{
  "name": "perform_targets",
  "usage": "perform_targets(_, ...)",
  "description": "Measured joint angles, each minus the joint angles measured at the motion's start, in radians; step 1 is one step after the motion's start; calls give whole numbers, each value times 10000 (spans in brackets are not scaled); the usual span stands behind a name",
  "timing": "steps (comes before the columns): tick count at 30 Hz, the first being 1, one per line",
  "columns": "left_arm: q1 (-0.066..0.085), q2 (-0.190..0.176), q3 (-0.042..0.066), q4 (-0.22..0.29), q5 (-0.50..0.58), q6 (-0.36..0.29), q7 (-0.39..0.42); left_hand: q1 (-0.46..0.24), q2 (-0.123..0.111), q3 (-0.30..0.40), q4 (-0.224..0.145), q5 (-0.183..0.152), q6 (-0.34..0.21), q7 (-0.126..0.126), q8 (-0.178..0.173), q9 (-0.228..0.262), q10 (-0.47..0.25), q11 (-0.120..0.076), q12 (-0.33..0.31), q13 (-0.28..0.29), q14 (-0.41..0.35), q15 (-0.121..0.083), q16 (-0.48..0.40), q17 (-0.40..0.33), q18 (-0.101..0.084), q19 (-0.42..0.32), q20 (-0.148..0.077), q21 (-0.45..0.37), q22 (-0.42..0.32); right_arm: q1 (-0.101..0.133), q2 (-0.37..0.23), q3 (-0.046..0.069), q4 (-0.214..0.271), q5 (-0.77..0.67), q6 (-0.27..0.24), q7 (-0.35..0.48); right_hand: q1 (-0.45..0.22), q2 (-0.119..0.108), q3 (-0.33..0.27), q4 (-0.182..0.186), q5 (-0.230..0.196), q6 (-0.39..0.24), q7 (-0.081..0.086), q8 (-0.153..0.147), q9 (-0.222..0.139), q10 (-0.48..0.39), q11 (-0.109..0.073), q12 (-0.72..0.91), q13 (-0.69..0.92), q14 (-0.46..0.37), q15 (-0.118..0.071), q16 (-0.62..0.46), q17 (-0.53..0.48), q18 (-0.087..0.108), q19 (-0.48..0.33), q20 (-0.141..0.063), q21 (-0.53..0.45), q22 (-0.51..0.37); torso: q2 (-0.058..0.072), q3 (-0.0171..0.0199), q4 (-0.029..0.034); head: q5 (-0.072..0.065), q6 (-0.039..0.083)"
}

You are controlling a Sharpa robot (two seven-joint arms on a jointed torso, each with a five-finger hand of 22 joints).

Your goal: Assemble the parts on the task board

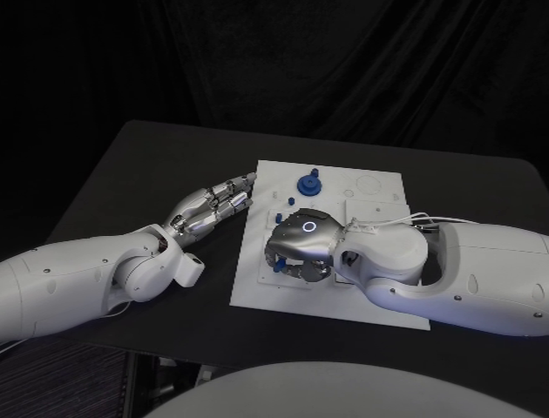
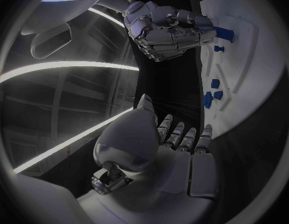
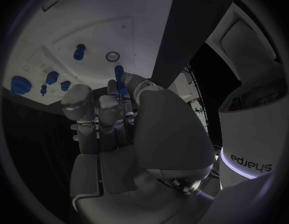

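The black tabletop [image 1: 137, 165] carries the white task board [image 1: 376, 218] near its middle, with bare black surface showing along the board's left side, beyond its far edge and out toward the right corner; behind the tabletop hangs a dark curtain [image 1: 350, 61]. The right arm [image 1: 501, 274] reaches in across the board's near right part, and the right hand [image 1: 302, 248] sits over the board's near left area with its fingers curled downward. In the right wrist view its fingers [image 3: 110, 107] are drawn together around a slim blue peg [image 3: 119, 74] whose tip stands out past them, so this hand is grasping that part. The left arm [image 1: 61, 283] is held above the tabletop beside the board's left edge, and the left hand [image 1: 214, 207] is released, fingers stretched out side by side toward the board's far left corner and holding nothing. A round blue part [image 1: 310, 184] stands in the far middle of the board, and smaller blue pieces [image 2: 213, 94] lie close together on the board nearby
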Motion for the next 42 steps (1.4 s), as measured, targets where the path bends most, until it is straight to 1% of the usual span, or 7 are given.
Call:
perform_targets(3,0,4,0,-14,0,8,0,0,0,0,0,0,0,0,0,0,0,0,0,0,0,0,0,0,1,1,0,0,0,-30,-13,0,-19,-94,121,-1,47,10,-12,-18,-2,0,0,0,14,2,-3,-10,6,-12,12,0,-21,0,0,0,0,0,1,-2,1,5,0)
perform_targets(4,0,5,0,-19,0,11,0,0,0,0,0,0,0,0,0,0,0,0,0,0,0,0,0,1,1,0,0,0,1,-39,-22,0,-23,-117,153,-1,95,11,1,-57,-25,0,0,0,23,4,-4,-17,6,-36,37,0,-29,0,0,0,0,-1,1,-2,2,18,0)
perform_targets(10,-5,20,-2,-39,0,30,0,0,0,0,0,37,0,0,0,0,0,0,0,0,0,0,0,2,0,0,0,0,1,-58,-128,5,-25,-227,280,-5,112,28,13,-69,-36,0,0,0,43,13,-13,-40,6,-36,37,0,-29,0,-35,35,0,-1,2,-3,3,87,0)
perform_targets(19,-9,32,-2,-65,1,53,0,36,36,0,0,37,0,0,0,0,0,0,0,1,0,0,0,5,0,1,1,0,1,-69,-184,17,-28,-300,320,-8,121,37,13,-69,-37,0,-1,0,44,16,-15,-40,5,-36,36,0,-38,1,-35,35,-33,-2,1,4,2,45,0)
perform_targets(23,-10,49,-2,-76,1,62,0,36,36,0,0,37,0,0,0,0,-37,36,0,1,0,0,0,6,0,1,1,0,2,-83,-174,24,-62,-316,319,-7,121,37,12,-69,-36,-1,-1,-1,54,16,-15,-40,17,-37,36,0,-28,0,-35,35,-33,-2,1,5,2,44,0)
perform_targets(25,-11,55,-2,-82,1,66,0,36,36,-1,0,37,0,0,0,0,-36,36,0,1,0,0,0,6,0,1,0,0,2,-90,-166,26,-74,-322,317,-7,121,37,12,-69,-37,0,-1,-1,55,53,19,-40,19,-36,36,0,-19,1,-35,35,-33,-3,1,5,2,45,0)
perform_targets(42,-23,82,0,-140,1,108,0,37,35,-1,0,37,0,0,0,0,-37,36,0,1,0,-1,0,9,0,1,1,0,3,-131,-206,40,-111,-347,324,-20,118,34,13,-124,-37,-3,-3,-12,89,87,21,-39,43,-72,1,-45,-44,1,-62,8,-33,-4,2,-2,6,59,0)
